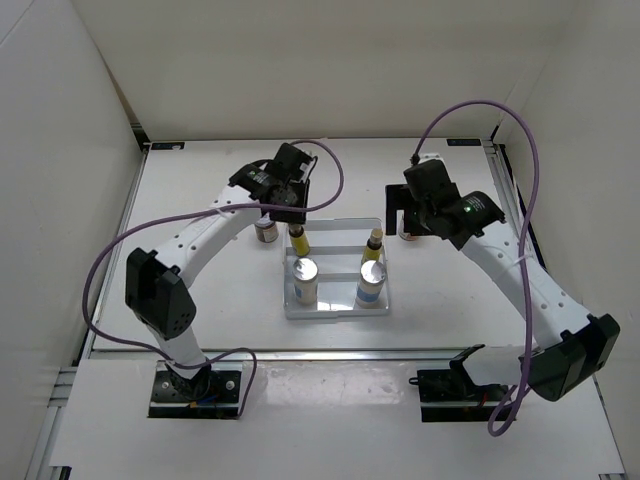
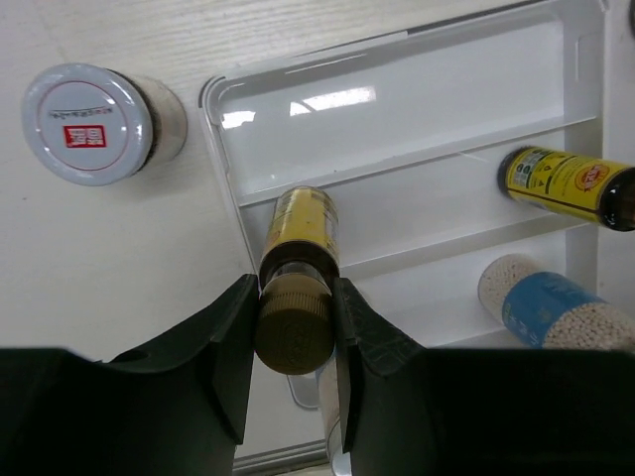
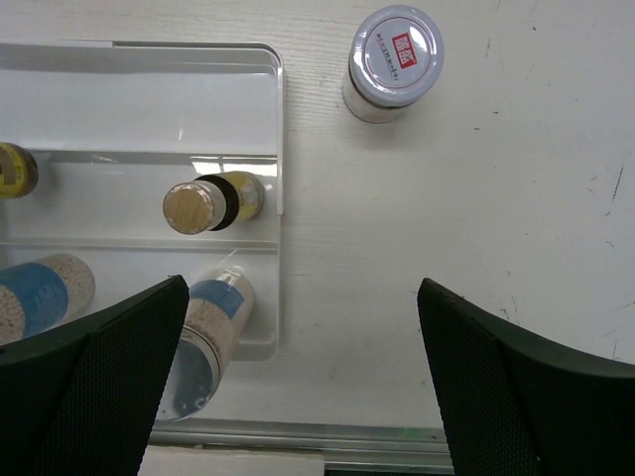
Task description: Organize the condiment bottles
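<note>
Gripping the dark cap of one slim yellow bottle (image 2: pixel 300 233), your left end effector (image 2: pixel 296 322) holds it at the middle row of the tray (image 2: pixel 397 109), lower centre of the left wrist view; the second yellow bottle (image 2: pixel 561 183) stands at right in that row. Your right end effector (image 3: pixel 303 342) gapes wide over the desk (image 3: pixel 476 198), with one squat jar (image 3: pixel 395 59) at upper centre, outside the tray.

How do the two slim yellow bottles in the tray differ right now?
The left yellow bottle is clamped at its cap by the left gripper; the right yellow bottle stands free. The first is at the tray's left side, the second at its right. Both are slim, upright, in the middle compartment.
</note>
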You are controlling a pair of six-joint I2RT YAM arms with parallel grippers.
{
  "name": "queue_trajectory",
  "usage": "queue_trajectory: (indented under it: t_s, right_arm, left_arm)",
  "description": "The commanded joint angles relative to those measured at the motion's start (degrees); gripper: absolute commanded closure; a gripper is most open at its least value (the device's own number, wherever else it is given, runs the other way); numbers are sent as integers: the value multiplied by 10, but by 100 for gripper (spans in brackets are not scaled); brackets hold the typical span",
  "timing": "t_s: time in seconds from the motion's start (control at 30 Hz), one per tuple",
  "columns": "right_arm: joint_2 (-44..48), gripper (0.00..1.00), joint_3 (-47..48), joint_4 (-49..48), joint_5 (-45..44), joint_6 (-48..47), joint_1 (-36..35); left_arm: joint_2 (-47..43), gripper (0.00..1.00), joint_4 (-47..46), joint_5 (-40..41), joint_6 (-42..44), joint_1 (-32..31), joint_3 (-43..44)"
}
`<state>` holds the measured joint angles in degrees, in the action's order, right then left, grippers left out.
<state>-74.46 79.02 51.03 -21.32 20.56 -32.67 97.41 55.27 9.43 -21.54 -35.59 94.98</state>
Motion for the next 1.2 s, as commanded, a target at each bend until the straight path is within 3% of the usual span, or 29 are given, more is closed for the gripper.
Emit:
queue_trajectory:
  t_s: [0.0,0.2,0.47,0.63,0.7,0.83,0.87,0.97,1.17]
  right_arm:
    - [16,1,-5,10,-16,2,8]
    - [16,1,-16,10,-16,-3,8]
    - [16,1,-21,10,-21,-3,8]
    - [21,1,-21,10,-21,-3,8]
    - [21,1,-21,10,-21,-3,8]
    - [21,1,-26,10,-27,2,8]
    - [21,1,-26,10,-27,2,8]
    - [15,1,-26,5,-39,2,19]
    - [-67,1,37,0,2,-13,81]
  left_arm:
    - [-20,89,-19,-12,-16,-11,-1]
    - [9,89,-24,-6,-16,-16,-17]
    - [33,75,-24,-1,-21,-16,-23]
    - [38,75,-24,-1,-21,-16,-23]
    - [38,70,-24,-1,-21,-16,-23]
    - [44,51,-24,-1,-26,-16,-23]
    - [44,35,-24,-1,-26,-16,-23]
    - [38,0,-24,-1,-21,-16,-23]
    - [12,0,14,69,-4,-16,32]
